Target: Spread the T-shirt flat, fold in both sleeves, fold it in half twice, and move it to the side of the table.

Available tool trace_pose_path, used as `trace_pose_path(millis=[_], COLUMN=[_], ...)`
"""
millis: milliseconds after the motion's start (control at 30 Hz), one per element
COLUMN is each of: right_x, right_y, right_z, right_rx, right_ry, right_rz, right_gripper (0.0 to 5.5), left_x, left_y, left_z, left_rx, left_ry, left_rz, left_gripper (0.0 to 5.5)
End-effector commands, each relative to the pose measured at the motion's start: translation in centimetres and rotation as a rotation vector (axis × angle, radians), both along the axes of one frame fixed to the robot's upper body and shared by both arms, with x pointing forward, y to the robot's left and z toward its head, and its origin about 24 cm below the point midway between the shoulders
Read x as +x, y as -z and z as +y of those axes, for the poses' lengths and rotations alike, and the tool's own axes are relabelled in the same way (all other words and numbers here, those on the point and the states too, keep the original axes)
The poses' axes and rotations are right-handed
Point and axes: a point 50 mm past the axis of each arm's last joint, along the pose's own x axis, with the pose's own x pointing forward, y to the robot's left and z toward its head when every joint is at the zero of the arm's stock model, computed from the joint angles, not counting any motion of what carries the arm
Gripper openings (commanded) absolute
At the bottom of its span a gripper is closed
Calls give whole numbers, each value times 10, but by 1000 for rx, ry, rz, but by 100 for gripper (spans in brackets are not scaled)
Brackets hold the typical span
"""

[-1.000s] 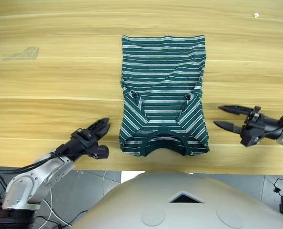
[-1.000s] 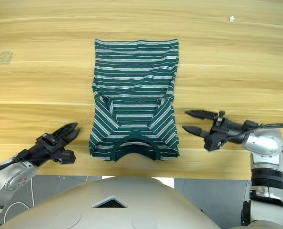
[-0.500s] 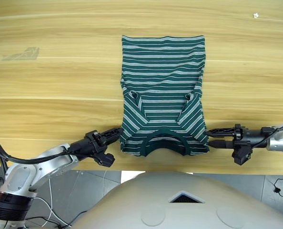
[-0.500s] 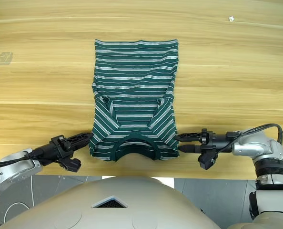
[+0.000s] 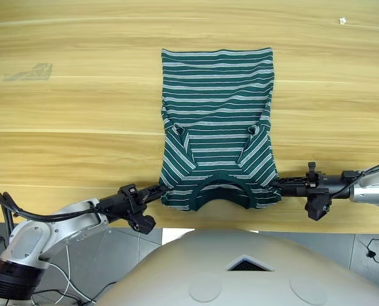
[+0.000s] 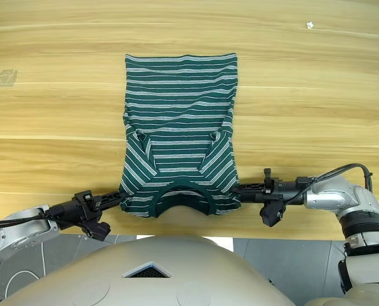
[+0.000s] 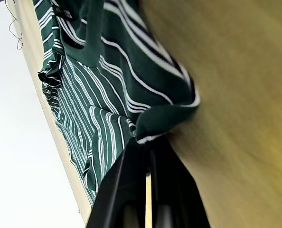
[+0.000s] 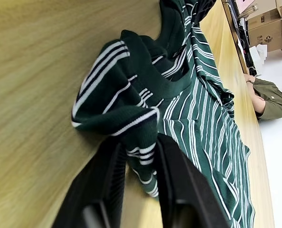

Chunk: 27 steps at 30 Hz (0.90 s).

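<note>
A dark green T-shirt (image 5: 217,121) with white stripes lies on the wooden table (image 5: 81,146). Both sleeves are folded in and the collar points toward me. My left gripper (image 5: 159,189) is low at the near left shoulder corner, shut on the cloth (image 7: 108,118). At the near right shoulder corner my right gripper (image 5: 277,185) is shut on a bunched fold of the shirt (image 8: 193,114). That fold sits between its fingers (image 8: 174,175). Both pinched corners are slightly raised and puckered.
The table's near edge runs just below both grippers. A small white scrap (image 5: 343,20) lies at the far right, and a faint grey mark (image 5: 29,71) at the far left. Bare wood lies on both sides of the shirt.
Both grippers came in from the sides to the shirt's near corners and went from open to shut on the cloth. The corners now pucker.
</note>
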Motion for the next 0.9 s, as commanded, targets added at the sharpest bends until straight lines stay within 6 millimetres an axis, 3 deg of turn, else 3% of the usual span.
trace_pose_path(millis=[33, 133, 200, 300, 400, 533, 667, 767, 900], right_x=[2, 1, -3, -8, 1, -6, -16, -16, 5], right_y=[-1, 1, -1, -26, -55, -79, -90, -90, -84], right_z=[-3, -2, -2, 0, 1, 0, 1, 1, -3], right_rx=[-25, -5, -20, 35, 90, 87, 66, 57, 29], right_ry=[7, 95, 239, 360, 371, 327, 294, 291, 361], right_rz=[3, 87, 292, 737, 950, 1168, 1250, 1240, 1108], right_gripper=[6, 2, 2, 2, 2, 2, 2, 2, 2], left_x=[-1, 1, 1, -11, -10, -14, -24, -10, 17], left_y=[3, 0, -4, -7, -28, -55, -80, -93, -90], left_z=[2, 0, 0, 9, 11, 17, 18, 19, 20], left_rx=[14, -53, -103, -105, -158, -151, -113, -110, -90], left_ry=[1, -59, -133, -300, -386, -416, -423, -411, -391], left_rz=[17, 44, 102, 359, 504, 615, 694, 670, 629], left_gripper=[0, 0, 0, 0, 0, 0, 0, 0, 0])
